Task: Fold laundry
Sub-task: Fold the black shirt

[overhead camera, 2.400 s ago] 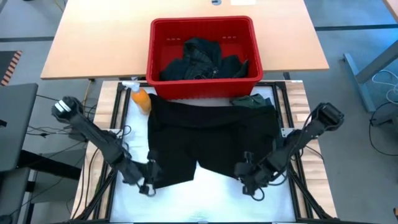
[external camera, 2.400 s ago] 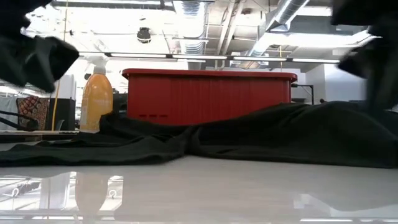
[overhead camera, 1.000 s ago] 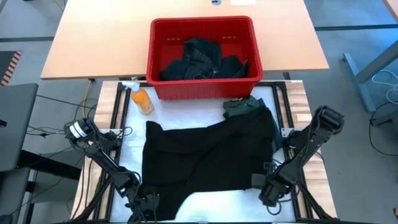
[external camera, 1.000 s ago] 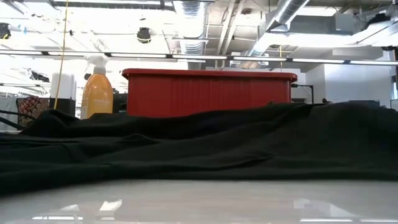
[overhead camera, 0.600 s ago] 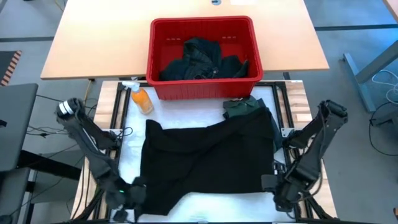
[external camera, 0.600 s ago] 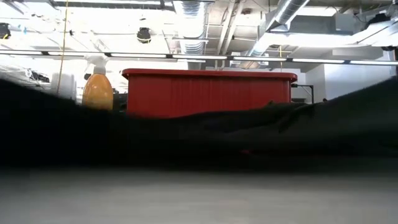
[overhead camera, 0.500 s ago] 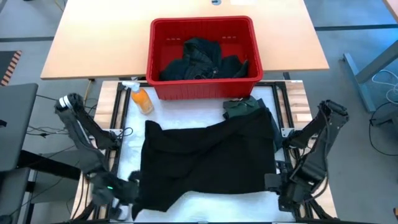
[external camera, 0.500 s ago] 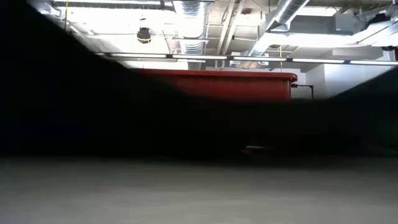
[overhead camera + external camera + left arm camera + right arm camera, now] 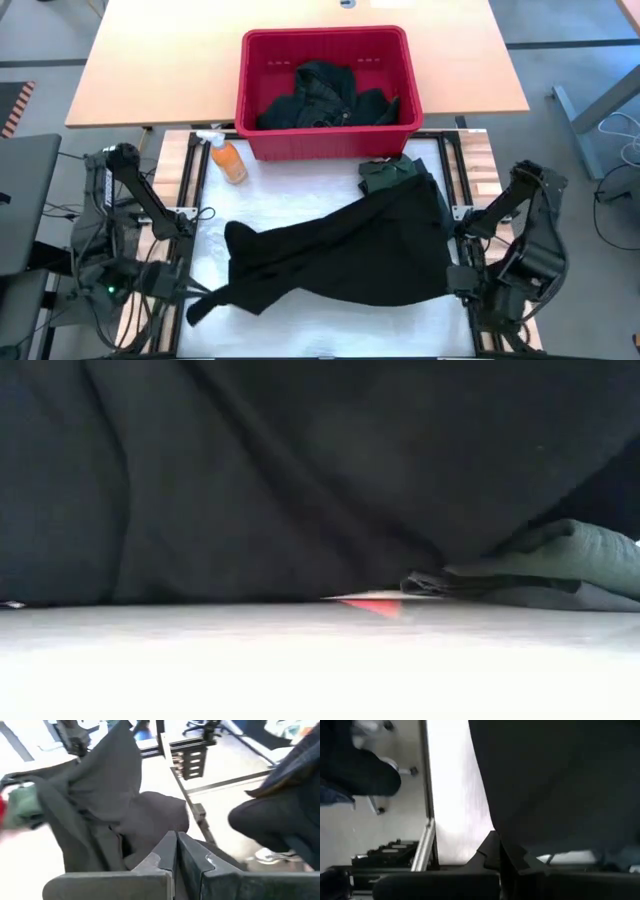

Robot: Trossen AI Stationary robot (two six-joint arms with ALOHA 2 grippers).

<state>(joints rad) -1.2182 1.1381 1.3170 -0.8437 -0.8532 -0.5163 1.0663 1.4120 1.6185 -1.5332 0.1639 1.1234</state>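
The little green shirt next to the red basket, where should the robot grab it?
Probably by the edge of the green shirt nearest the red basket, coming straight down from above. It lies bunched and low on the table, and the black garment overlaps its near side, so only the basket-side part is bare. The right gripper, now shut on the black garment, is the closer one.

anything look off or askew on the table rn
The black garment lies crooked and rumpled, one corner trailing toward the left gripper off the table's left edge. The orange spray bottle stands upright.

black garment (image 9: 340,255) covering mid-table, red basket (image 9: 327,82) behind, near strip bare
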